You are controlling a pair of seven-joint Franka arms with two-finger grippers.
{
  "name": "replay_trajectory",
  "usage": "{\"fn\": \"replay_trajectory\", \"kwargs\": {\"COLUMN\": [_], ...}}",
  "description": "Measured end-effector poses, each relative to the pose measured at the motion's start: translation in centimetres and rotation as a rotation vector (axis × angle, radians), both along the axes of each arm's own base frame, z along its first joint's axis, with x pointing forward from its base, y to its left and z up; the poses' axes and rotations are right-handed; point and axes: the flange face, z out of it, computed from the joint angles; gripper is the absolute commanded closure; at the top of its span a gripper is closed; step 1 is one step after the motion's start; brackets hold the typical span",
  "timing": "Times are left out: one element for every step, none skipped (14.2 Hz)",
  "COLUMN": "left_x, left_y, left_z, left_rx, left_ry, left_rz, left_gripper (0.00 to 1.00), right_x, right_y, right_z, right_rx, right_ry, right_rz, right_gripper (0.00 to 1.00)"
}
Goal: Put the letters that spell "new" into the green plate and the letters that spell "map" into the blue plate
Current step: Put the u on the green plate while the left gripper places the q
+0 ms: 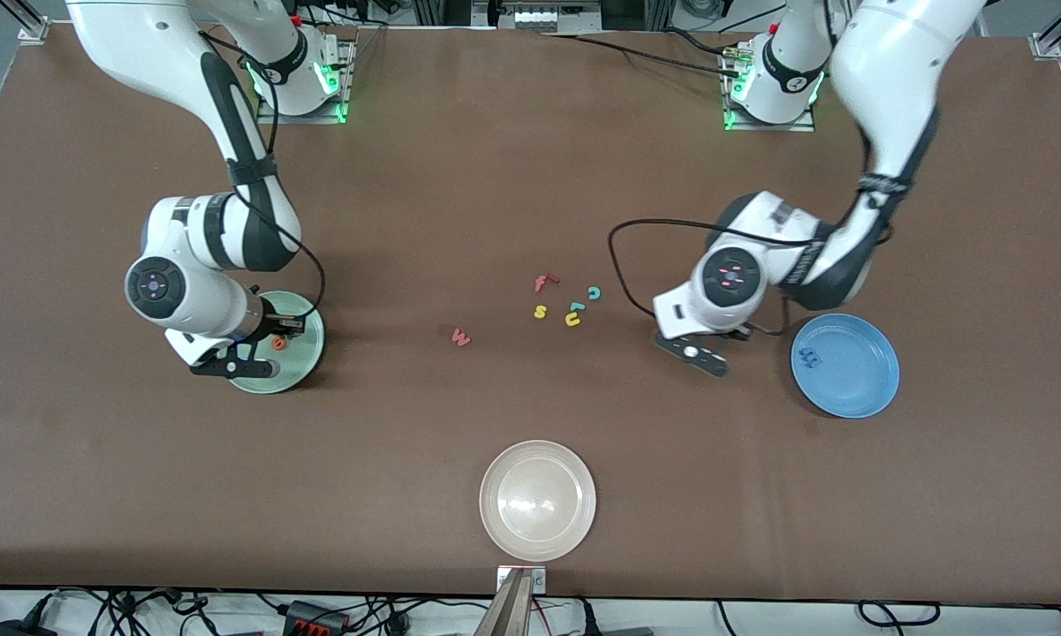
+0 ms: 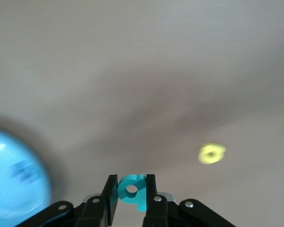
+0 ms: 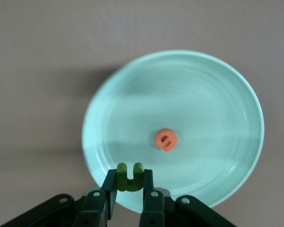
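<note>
Done: orange "e" [image 3: 166, 140] in green plate [image 3: 227, 94], likely "m" [image 1: 813, 357] in blue plate [image 1: 857, 389] | right end effector [image 3: 130, 182] pinching green "n" [image 3: 129, 177] over green plate | left end effector [image 2: 131, 191] pinching teal "a" [image 2: 133, 188] above surface [image 1: 530, 177] beside blue plate | left: "w" [image 1: 461, 336], other red, yellow and teal letters.

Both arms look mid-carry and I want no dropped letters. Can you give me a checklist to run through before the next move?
1. Right gripper shut on the green "n": ok.
2. It is over the green plate, ready to release: ok.
3. Orange "e" already in the green plate: ok.
4. Left gripper shut on the teal "a": ok.
5. Left gripper over the blue plate: not ok, over bare table beside it.
6. Blue "m" in the blue plate: ok.
</note>
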Motion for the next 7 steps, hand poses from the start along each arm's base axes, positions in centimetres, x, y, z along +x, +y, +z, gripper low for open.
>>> {"fn": "replay_trajectory", "kwargs": {"left_x": [1.1,2.0,2.6,2.9,3.0,3.1,3.0], "left_y": [3.3,6.9,10.4,13.5,16.0,17.8,19.3], "left_z": [1.0,1.0,0.5,-0.5,-1.7,-3.2,-4.7], "left_rx": [0.003,0.003,0.002,-0.003,-0.012,-0.025,-0.040], "left_ry": [-0.005,-0.003,0.008,0.024,0.037,0.043,0.045], "left_rz": [0.034,0.076,0.122,0.160,0.193,0.219,0.244], "left_gripper": [0.88,0.88,0.88,0.87,0.84,0.82,0.76], "right_x": [-0.3,-0.4,-0.6,-0.7,-0.7,-0.6,-0.6], "right_y": [0.1,0.4,0.6,0.6,0.4,0.3,0.2], "right_z": [-0.5,-1.1,-1.7,-2.4,-2.9,-3.2,-3.3], "right_rx": [-0.003,-0.006,-0.010,-0.014,-0.019,-0.021,-0.022], "right_ry": [0.022,0.035,0.045,0.053,0.056,0.057,0.056], "right_rz": [0.002,0.007,0.011,0.011,0.010,0.009,0.009], "right_gripper": [0.94,0.94,0.94,0.94,0.94,0.92,0.79]}}
